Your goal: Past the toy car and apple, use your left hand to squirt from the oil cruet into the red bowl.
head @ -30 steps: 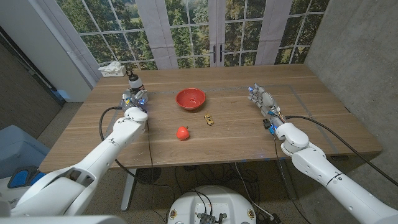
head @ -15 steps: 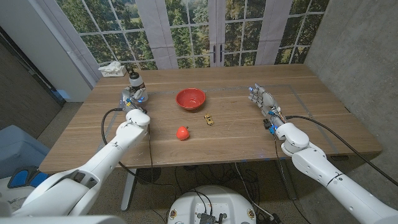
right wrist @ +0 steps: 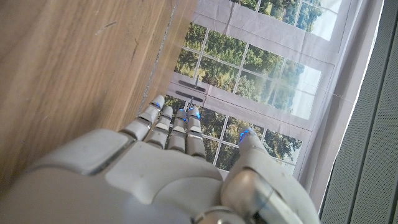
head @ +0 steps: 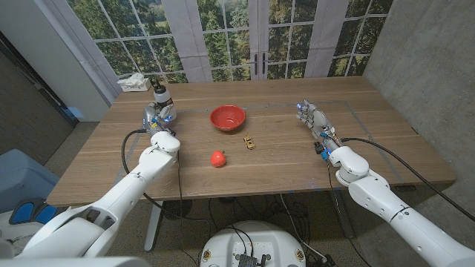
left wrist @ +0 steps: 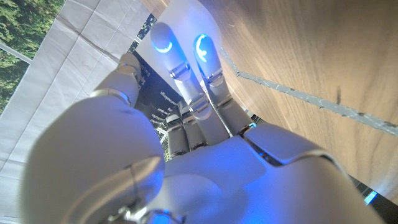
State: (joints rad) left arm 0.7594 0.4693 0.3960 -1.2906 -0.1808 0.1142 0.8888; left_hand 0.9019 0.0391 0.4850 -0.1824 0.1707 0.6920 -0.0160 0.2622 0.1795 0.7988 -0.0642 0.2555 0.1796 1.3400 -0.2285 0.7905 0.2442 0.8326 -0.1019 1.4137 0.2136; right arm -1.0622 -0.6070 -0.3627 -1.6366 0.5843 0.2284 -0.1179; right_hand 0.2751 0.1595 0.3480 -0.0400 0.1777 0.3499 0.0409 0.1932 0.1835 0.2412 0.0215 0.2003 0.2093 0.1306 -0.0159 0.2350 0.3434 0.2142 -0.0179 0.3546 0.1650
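**Left hand at the cruet; fingers closed**

The small plastic oil cruet with a dark spout cap (head: 159,95) is standing upright near the far left corner of the wooden tabletop (head: 282,159). The left hand (head: 157,117) is sitting just beside it on the near side; its fingers (left wrist: 186,56) are closed on the body. The right hand (head: 312,119) is waiting with fingers apart, holding nothing. The round red bowl (head: 227,117) is lying well apart, with the yellow toy car (head: 250,142) and red apple (head: 217,158) nearer the robot.

Judgement: the cruet is likely plastic, smooth, not easily broken and top-heavy; a firm hold around the lower body is advisable.
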